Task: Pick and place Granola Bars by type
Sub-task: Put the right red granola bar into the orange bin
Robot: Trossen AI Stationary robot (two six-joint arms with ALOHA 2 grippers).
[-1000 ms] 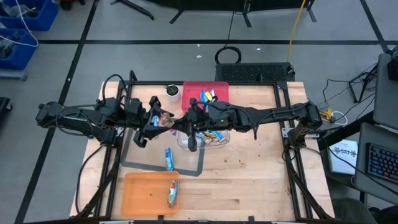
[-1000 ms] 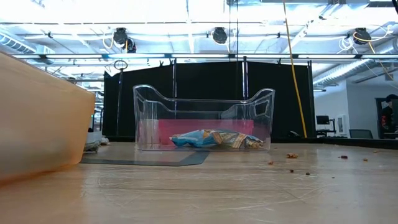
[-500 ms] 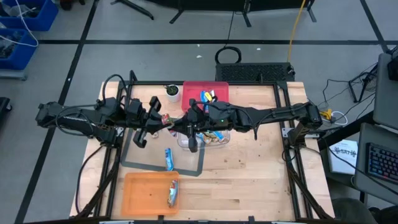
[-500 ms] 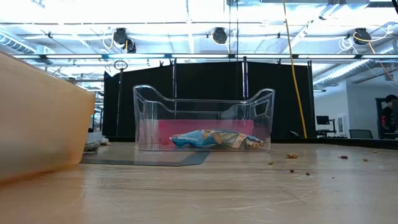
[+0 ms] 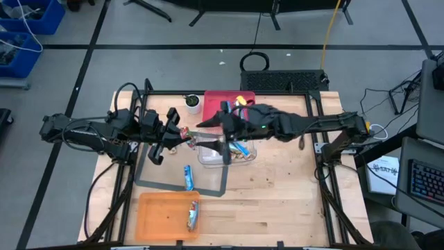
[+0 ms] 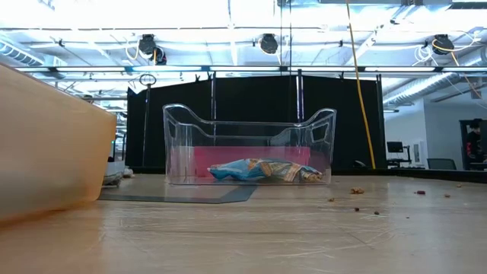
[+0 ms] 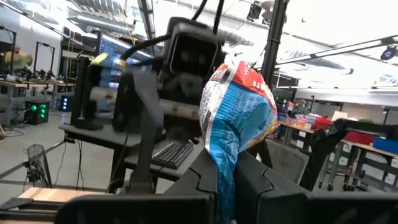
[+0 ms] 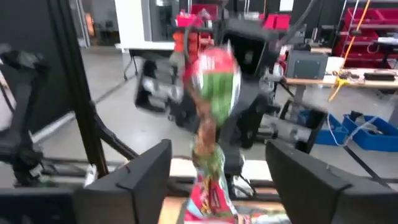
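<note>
One granola bar (image 7: 236, 118), blue and white on one face and red and green (image 8: 214, 93) on the other, is in the air left of the clear bin (image 5: 225, 154). My left gripper (image 5: 182, 134) is shut on it. My right gripper (image 8: 221, 163) stands open, its fingers on either side of the bar's free end without touching it. More bars lie in the clear bin (image 6: 262, 170) and in the red tray (image 5: 231, 105). A blue bar (image 5: 188, 177) lies flat on the grey mat. Another bar (image 5: 193, 215) lies in the orange tray (image 5: 156, 215). My left gripper pinches one end of the bar's wrapper (image 7: 225, 177) between its two fingers. The fingers (image 7: 199, 180) come roughly level from the table's left side. The bar sticks out past the fingertips toward my right gripper and is lifted clear of the table.
A small white cup (image 5: 193, 104) stands at the far edge beside the red tray. The grey mat (image 5: 149, 177) lies between the clear bin and the orange tray. In the low view the orange tray's wall (image 6: 46, 144) fills the left. Crumbs (image 6: 358, 192) dot the wood.
My left gripper has shut on the bar and kept its place. My right gripper has opened, let the bar go and drawn back a little toward the table's right edge. The bar stays in the air, held by my left gripper alone.
</note>
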